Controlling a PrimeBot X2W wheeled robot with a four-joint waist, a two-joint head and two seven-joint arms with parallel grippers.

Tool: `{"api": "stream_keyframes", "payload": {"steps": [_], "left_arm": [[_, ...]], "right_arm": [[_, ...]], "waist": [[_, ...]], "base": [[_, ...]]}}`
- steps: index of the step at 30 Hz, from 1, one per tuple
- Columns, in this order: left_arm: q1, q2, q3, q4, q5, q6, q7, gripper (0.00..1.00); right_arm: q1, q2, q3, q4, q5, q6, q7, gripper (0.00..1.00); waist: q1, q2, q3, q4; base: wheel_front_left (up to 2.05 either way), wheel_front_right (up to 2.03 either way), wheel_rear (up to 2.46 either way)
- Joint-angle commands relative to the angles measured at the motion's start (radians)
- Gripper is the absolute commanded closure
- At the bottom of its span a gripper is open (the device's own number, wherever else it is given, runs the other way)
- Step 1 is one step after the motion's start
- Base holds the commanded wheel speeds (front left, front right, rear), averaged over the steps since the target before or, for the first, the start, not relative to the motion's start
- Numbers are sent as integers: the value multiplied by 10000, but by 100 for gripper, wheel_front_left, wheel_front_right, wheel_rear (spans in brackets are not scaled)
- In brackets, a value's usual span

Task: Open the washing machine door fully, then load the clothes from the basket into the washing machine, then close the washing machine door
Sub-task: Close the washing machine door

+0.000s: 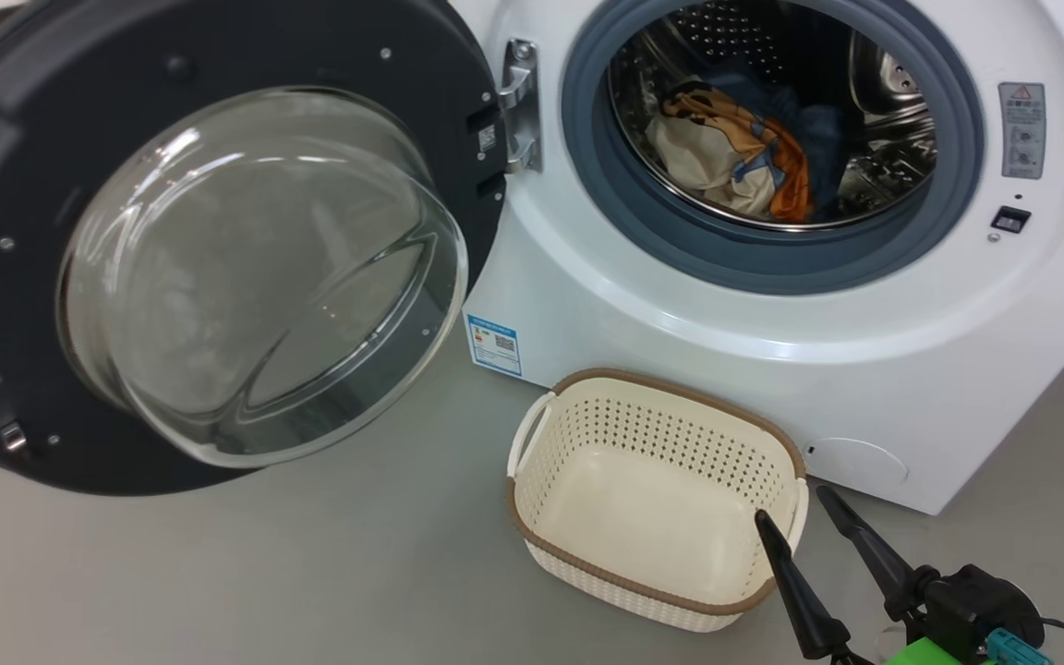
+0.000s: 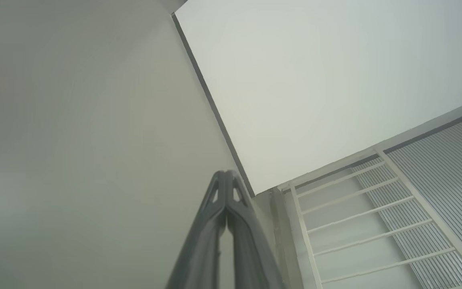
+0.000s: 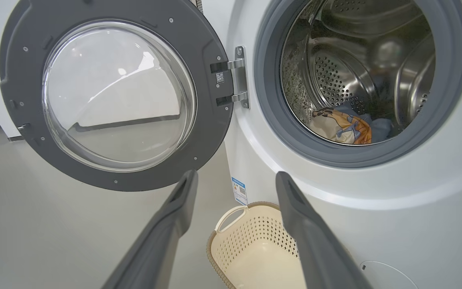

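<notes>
- Inside the washing machine's [image 1: 680, 323] perforated steel drum [image 1: 874, 175]: soft printed clothes [image 1: 735, 152].
- Glossy round door [image 1: 218, 55] swung wide open; perforated cream basket [image 1: 661, 425] bare before the machine.
- Jaws: right gripper [image 1: 791, 504] spread at the basket's rim, left gripper [image 2: 226, 176] pinched together, empty.

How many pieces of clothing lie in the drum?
2: a cream and orange cloth at the lower left of the drum, a blue cloth just right of it. Others may be hidden.
</notes>
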Motion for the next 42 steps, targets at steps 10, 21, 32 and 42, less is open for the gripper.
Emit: {"api": "stream_keyframes", "payload": {"steps": [10,21,32,42], "left_arm": [[-1848,1216,142,570,-907,144,1175,100],[-2816,1116,-62,225,-1685,295,2707,100],[-2649,724,-137,-188,-1948,574,3389,100],[-2213,805,17,-565,-2105,785,3888,100]], "right_arm": [[-211,-354,409,-196,42,16,-48,0],[-354,-530,471,-192,136,16,-48,0],[-367,-701,606,-88,226,16,-48,0],[-179,-1026,515,-107,272,16,-48,0]], "waist": [[0,-1,295,-628],[0,-1,595,-995],[0,-1,621,-1409],[0,-1,682,-1825]], "base": [[0,0,0],[0,0,0],[0,0,0],[0,0,0]]}}
